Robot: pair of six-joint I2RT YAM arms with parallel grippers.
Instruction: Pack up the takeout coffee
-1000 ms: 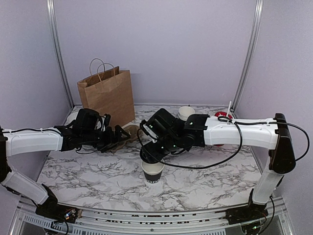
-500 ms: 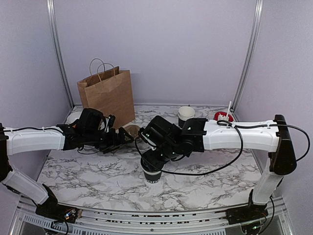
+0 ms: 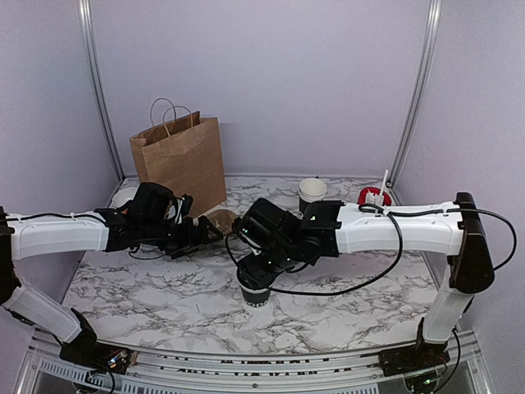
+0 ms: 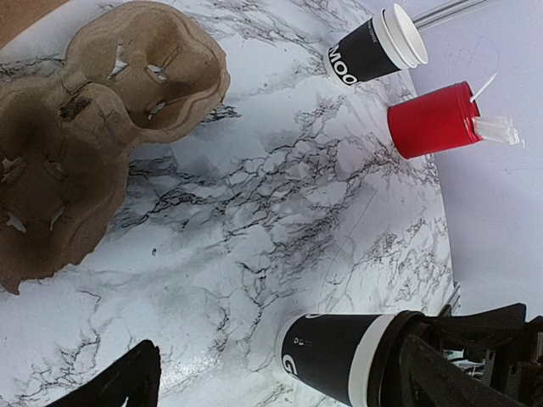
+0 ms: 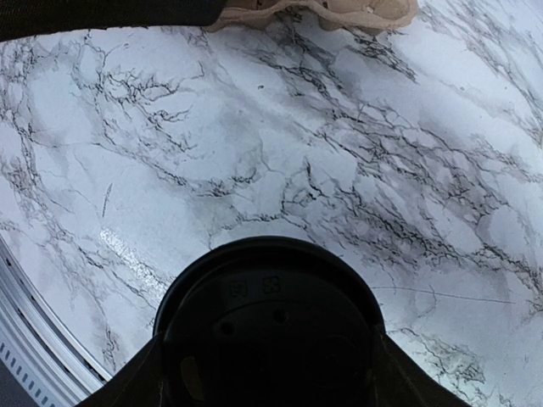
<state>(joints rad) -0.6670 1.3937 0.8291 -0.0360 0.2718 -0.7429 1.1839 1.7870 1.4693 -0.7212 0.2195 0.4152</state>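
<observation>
Right tool [image 3: 261, 264]: clamped across the black lid [image 5: 270, 326], one finger on either side. The lid fills the lower centre of the right wrist view. It is at the mouth of the takeout coffee cup [image 4: 331, 369], which stands upright on the tabletop [image 5: 356, 170], lower centre of the overhead view.

Left tool [image 3: 197, 235]: spread wide, holding nothing, centre left of the overhead view, near the cardboard cup carrier [image 4: 93, 144] and apart from the cup.

Risks, my judgement:
- Lid goes on crooked. If it is not level with the white rim, one side catches and the other rides up, and the cup could leak once packed.
- Nothing braces the cup. An off-centre press on a light paper cup could tip or skid it.
- If I let go before the lid is seated, it may lift away with the fingers.

Hard to make out:
- I cannot tell whether the lid is seated. My wrist view shows only its top, the overhead view has the arm across the rim, and the left wrist view cuts the cup mouth off behind dark tool parts at lower right.
- Cup contents: not visible.
- Inside of the paper bag [image 3: 180, 160], upper left overhead: not visible.
</observation>
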